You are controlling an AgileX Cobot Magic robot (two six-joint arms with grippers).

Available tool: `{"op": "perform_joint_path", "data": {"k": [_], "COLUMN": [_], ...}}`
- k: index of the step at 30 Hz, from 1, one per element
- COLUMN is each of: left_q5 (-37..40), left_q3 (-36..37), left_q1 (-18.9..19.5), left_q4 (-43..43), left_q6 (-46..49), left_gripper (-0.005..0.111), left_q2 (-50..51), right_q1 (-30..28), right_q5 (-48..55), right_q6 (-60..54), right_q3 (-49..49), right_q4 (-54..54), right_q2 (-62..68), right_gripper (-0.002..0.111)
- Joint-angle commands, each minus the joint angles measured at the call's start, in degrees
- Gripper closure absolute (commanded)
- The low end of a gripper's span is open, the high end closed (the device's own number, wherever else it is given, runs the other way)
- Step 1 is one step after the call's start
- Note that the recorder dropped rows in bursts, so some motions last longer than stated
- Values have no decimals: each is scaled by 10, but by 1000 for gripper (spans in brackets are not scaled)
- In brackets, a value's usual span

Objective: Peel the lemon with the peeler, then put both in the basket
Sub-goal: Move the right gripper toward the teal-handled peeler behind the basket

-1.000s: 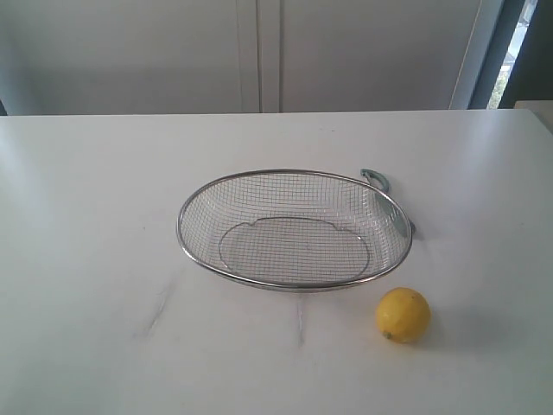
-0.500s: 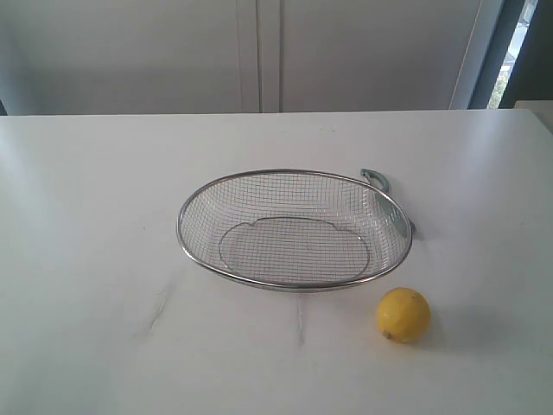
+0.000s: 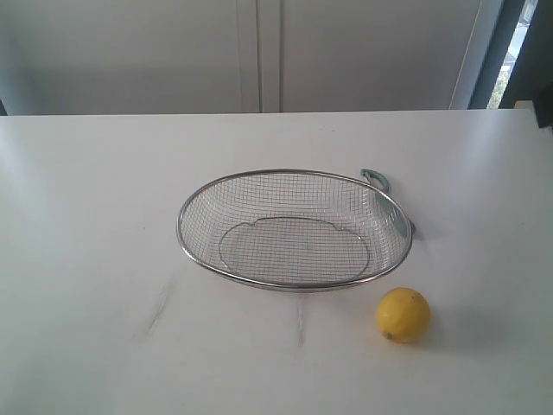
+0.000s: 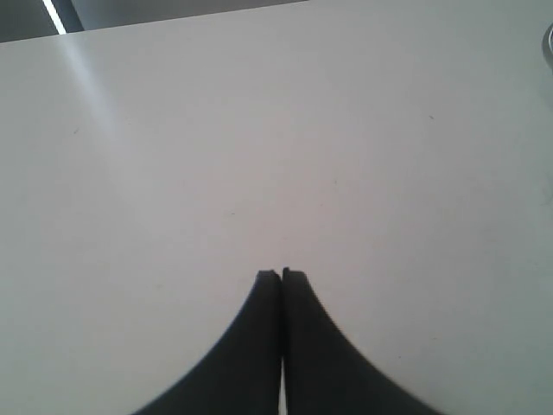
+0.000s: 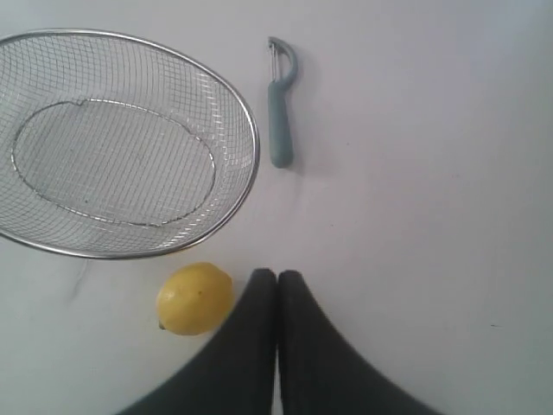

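Your left claw [image 4: 282, 273] & right claw [image 5: 277, 272] are both pinched shut, nothing held. Right one's closer imo: lemon [image 5: 194, 298] sits just beside it toward the worktop's [image 3: 86, 216] front edge. Peeler [image 5: 281, 112] lies beyond, alongside the basket [image 5: 257, 147], handle end facing that claw.

The basket [image 3: 294, 286] sits in the middle of the table [image 3: 95, 216]. The lemon [image 3: 403, 315] lies before its right end, near but apart. The peeler [image 3: 377, 178] lies behind that end, just beside it.

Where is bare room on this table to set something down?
Free: the table left of the basket; the front strip left of the lemon. Crowded: the basket's right side, with peeler and lemon near its rim.
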Motion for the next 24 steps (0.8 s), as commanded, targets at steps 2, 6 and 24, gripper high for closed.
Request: {"op": "perform_joint_path", "data": {"k": [2, 6, 24], "left_q5": [-1, -1, -1], "left_q3": [2, 2, 2], "left_q1": [0, 0, 0], "left_q4": [0, 0, 0], "left_q6": [0, 0, 0], "left_gripper": [107, 107, 107], "left_q2": [-3, -3, -3], "right_q1": [6, 6, 6], "right_q5": [10, 10, -96], "right_q6": [-25, -37, -136], "right_q3": [-24, -32, -32], "right_q4": [9, 8, 9], "right_q2": [51, 85, 129], "right_gripper": [108, 108, 108]}}
